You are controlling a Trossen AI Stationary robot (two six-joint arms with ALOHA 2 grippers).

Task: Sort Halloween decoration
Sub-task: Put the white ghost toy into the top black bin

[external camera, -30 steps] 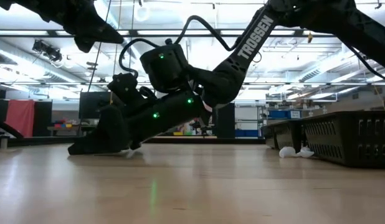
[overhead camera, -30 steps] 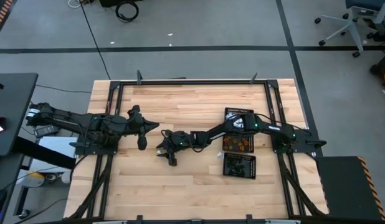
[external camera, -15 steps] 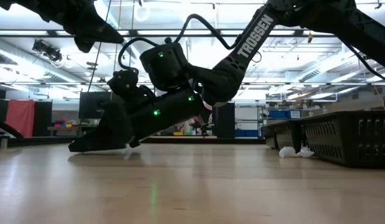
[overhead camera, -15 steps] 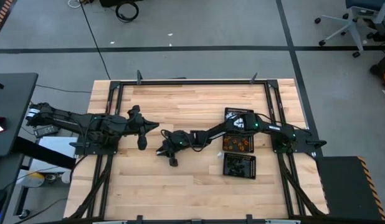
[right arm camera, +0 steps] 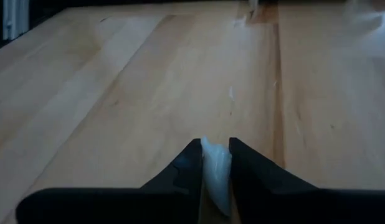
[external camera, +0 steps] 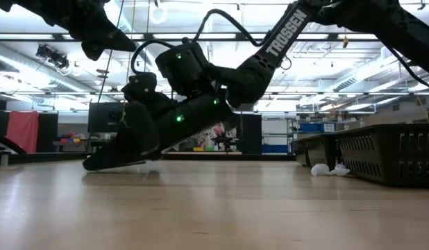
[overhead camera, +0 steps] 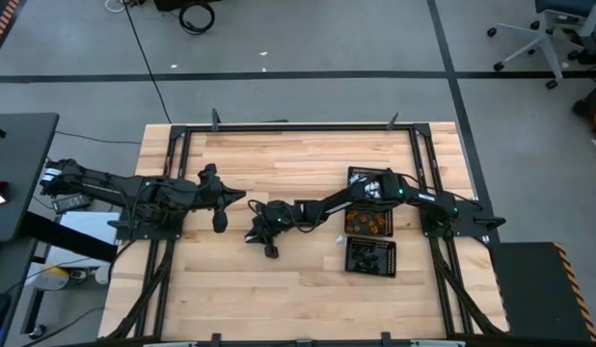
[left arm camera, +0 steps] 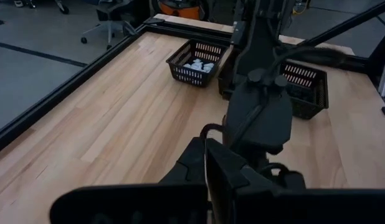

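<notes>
My right gripper [right arm camera: 209, 163] is low over the table, well to the left of the three trays [overhead camera: 370, 224], pinching a white trinket [right arm camera: 216, 173] between its fingers. Most sorting looks done: white pieces lie in the tray farthest from me [left arm camera: 195, 62], orange ones in the middle tray [overhead camera: 368, 223], black ones in the near tray [overhead camera: 371, 255]. One more white piece [external camera: 325, 169] lies on the table just beside the trays. My left gripper [overhead camera: 221, 220] waits shut, left of the right one.
</notes>
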